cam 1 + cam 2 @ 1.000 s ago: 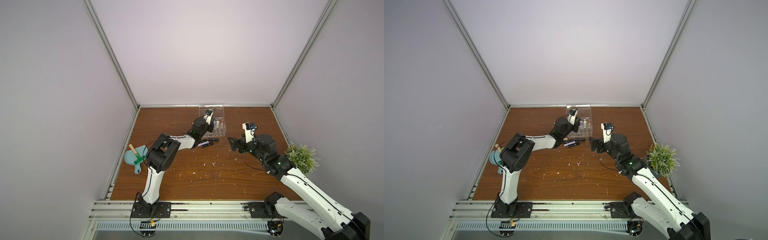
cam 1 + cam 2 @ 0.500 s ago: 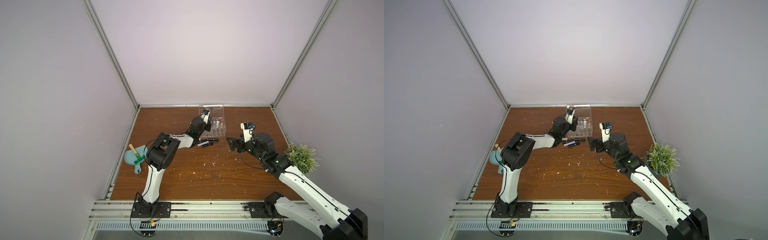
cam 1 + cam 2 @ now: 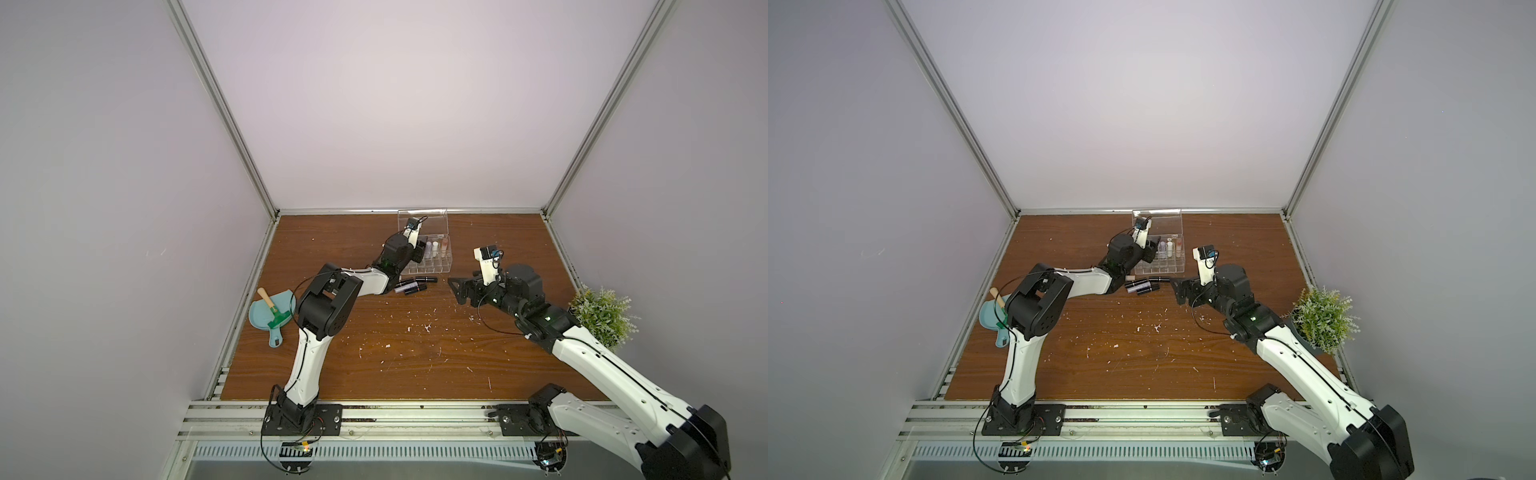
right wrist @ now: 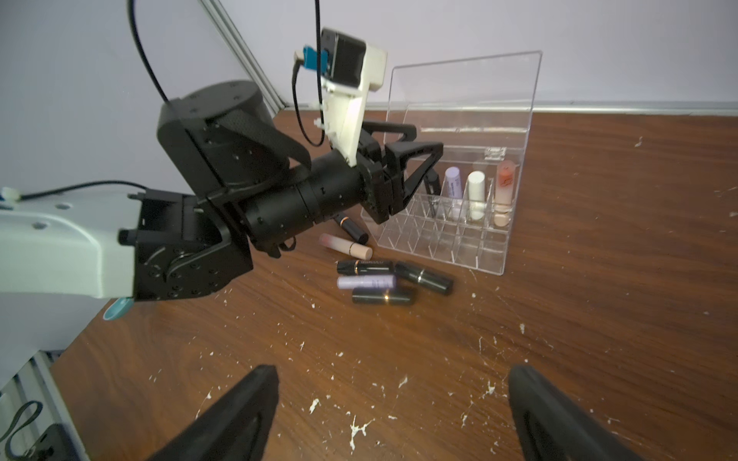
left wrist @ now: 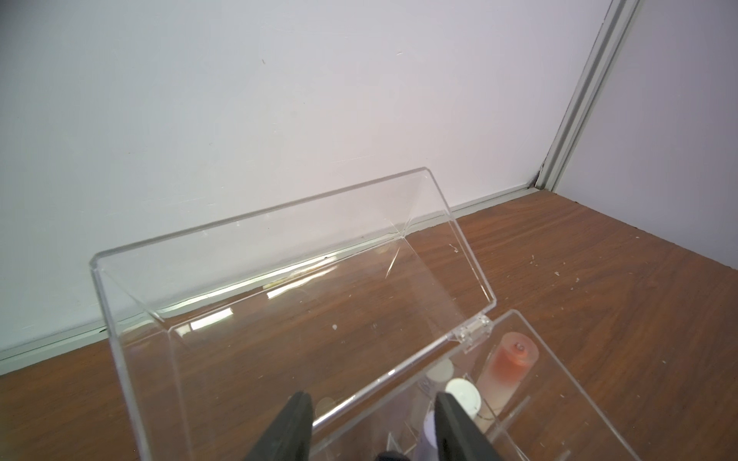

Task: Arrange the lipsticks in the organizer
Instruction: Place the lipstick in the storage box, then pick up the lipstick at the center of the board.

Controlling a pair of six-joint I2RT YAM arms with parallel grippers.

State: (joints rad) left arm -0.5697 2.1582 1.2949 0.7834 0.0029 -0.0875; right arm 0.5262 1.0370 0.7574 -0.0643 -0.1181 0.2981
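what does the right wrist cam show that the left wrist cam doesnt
Only the right wrist view: six loose lipsticks lying on the table in front of the organizer, the left gripper above it, and the right gripper, open.
Only the left wrist view: the left gripper's fingers from behind, apart, and a wall corner post beyond the organizer's peach-pink end.
Both: the open lid, and the peach-pink lipstick and cream-white lipstick standing in the row nearest the lid.
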